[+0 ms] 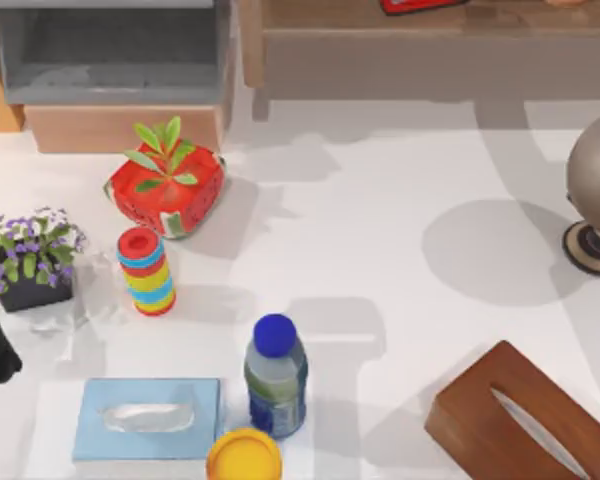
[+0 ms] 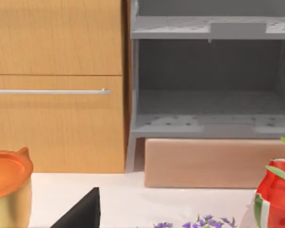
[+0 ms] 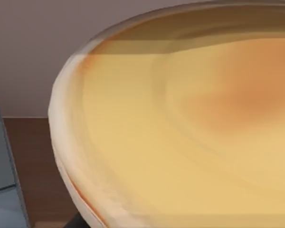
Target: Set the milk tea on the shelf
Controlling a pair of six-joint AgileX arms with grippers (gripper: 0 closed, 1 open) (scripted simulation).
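The milk tea [image 3: 180,123] sits right up against the right wrist camera, apparently carried; I cannot tell the grip. The shelf [image 1: 430,50], at one o'clock, looks unreached, so placing remains.

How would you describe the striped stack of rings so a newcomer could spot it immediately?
Start at the grey box compartment at the table's far left, then come forward past the red watermelon-patterned planter. Just in front of it stands the stack of rings, between the purple flower pot and the blue-capped bottle. Its red, blue and yellow bands set it apart.
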